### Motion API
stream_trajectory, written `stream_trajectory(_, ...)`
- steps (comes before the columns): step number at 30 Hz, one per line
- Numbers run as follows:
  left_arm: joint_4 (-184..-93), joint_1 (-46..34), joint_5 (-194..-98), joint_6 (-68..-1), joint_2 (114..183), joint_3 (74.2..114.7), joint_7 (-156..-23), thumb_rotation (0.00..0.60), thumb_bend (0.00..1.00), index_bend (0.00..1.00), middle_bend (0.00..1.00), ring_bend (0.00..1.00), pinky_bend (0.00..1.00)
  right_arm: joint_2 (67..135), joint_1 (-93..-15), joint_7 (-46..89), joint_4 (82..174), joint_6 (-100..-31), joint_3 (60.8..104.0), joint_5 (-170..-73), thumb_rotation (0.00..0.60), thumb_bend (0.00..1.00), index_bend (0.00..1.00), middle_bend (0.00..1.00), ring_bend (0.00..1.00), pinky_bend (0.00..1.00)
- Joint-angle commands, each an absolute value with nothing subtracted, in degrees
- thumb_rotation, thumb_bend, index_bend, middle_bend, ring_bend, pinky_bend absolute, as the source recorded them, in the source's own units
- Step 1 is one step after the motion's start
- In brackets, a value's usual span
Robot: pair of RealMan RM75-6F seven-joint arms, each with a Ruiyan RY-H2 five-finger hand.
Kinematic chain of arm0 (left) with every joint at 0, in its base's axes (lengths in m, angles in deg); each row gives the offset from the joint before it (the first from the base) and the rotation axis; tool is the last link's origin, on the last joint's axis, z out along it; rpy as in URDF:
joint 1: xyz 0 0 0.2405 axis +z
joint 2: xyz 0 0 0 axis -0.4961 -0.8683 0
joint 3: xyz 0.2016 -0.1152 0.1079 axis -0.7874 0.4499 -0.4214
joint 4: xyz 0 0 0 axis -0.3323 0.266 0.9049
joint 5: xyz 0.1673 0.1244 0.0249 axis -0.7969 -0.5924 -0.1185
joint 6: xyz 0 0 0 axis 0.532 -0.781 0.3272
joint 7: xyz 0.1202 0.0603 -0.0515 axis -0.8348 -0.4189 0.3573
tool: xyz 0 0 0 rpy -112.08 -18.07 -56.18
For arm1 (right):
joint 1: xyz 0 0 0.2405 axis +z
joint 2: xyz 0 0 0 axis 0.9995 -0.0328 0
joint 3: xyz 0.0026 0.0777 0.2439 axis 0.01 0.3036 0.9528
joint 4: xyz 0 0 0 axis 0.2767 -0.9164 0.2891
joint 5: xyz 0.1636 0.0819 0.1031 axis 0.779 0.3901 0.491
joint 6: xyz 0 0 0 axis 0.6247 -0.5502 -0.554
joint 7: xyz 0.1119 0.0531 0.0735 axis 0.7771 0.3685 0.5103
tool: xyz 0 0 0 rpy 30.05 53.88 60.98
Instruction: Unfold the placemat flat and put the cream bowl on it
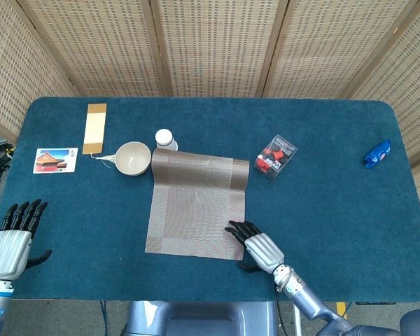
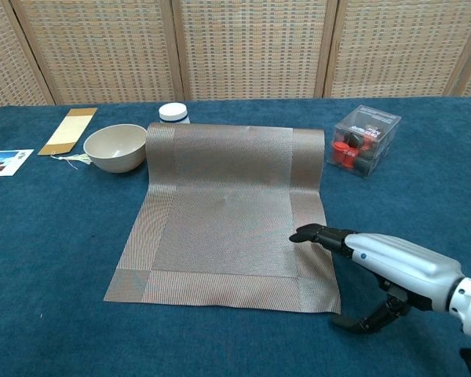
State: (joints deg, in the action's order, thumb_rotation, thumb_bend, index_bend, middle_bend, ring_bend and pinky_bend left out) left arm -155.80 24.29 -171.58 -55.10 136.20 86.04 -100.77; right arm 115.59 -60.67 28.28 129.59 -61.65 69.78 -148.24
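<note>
Two hands are in my head view, and I work across from the left. At the lower left corner my left hand [image 1: 9, 240] sits over the blue table [image 1: 322, 203] with its fingers straight and slightly spread, holding nothing; the chest view does not show it. Above it, near the left edge, lies a picture card [image 1: 55, 159], and further up a tan strip [image 1: 95, 128]. Just right of those stands the cream bowl [image 1: 133, 158], upright on the cloth, right beside the far left corner of the placemat [image 1: 196, 203]; I cannot tell whether they touch. A white-capped jar [image 1: 166, 140] stands just behind that same corner. The placemat lies only partly open at the centre, its far end still rolled up in a thick curl in the chest view. At its near right corner is my right hand [image 1: 255, 246], fingers [image 2: 318, 234] stretched out flat with the tips resting on the mat's right border, thumb hooked down off the mat, gripping nothing. Right of the mat sits a clear box [image 1: 276, 157] with red and black contents, well apart from it, and a blue object [image 1: 377, 153] lies near the right edge.
</note>
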Motion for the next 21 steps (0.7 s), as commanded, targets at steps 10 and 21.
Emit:
stream_trajectory(10,-155.6,24.3,-171.4,-54.9,136.4,86.2,-100.7,0.600,0.15,0.00,0.00,0.00,0.00,118.1,-61.1,28.7,127.2,-63.2,71.1,-147.3,0.600,0.47,0.28,0.00,0.00,0.00)
stream_trajectory(21,-155.6,24.5,-171.4,-55.1,136.5,86.3,-100.4,0.600,0.16,0.00,0.00,0.00,0.00,121.0,-62.8,30.7,124.7,-68.5,71.8,-148.5,0.600,0.46,0.48,0.12,0.00,0.00)
